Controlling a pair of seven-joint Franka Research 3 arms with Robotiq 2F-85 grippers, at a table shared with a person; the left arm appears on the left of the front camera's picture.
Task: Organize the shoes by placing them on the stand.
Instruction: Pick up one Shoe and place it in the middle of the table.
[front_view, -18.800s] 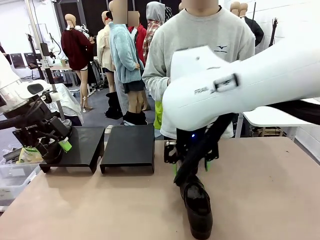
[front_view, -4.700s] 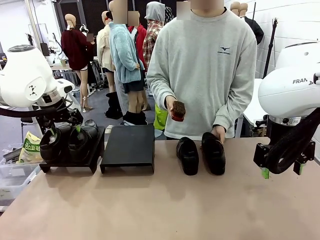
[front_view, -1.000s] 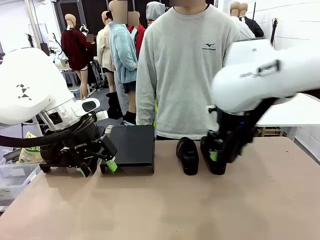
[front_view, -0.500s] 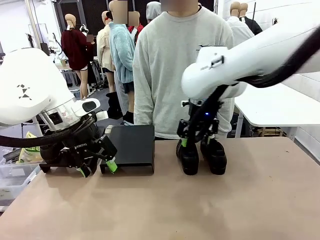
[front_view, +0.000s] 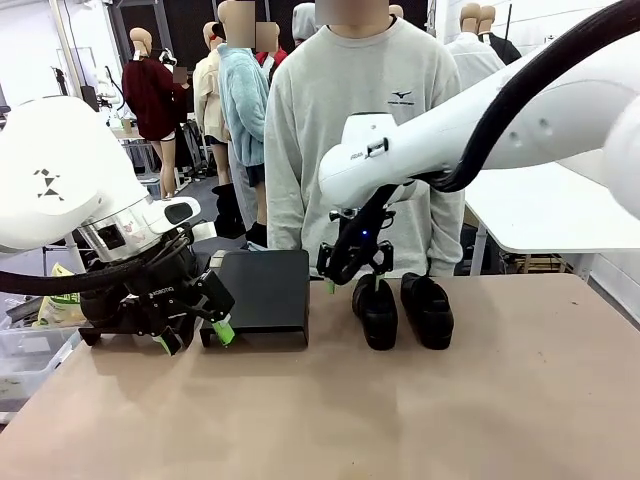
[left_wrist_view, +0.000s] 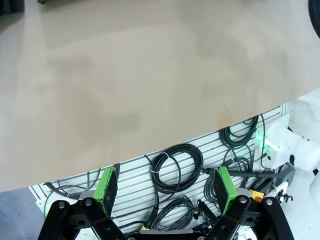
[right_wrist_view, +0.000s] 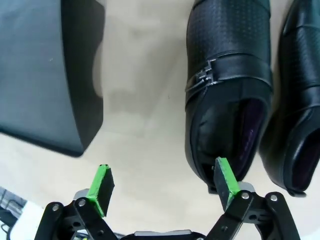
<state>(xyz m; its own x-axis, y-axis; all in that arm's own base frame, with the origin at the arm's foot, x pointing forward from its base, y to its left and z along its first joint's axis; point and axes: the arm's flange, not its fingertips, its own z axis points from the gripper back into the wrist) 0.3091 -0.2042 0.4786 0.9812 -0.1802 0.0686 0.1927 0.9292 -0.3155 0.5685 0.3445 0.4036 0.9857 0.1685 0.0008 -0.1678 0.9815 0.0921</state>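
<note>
R hand (front_view: 350, 284): wide, empty, mid frame, pad at shoe heel.
Shoes (front_view: 376, 312): two on desk (front_view: 450, 420), mid frame, right of stand (front_view: 265, 290).
L hand (front_view: 193, 336): wide, empty, lower left.

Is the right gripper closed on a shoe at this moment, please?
No, the right gripper stands wide open beside the shoe, clamping nothing.
</note>
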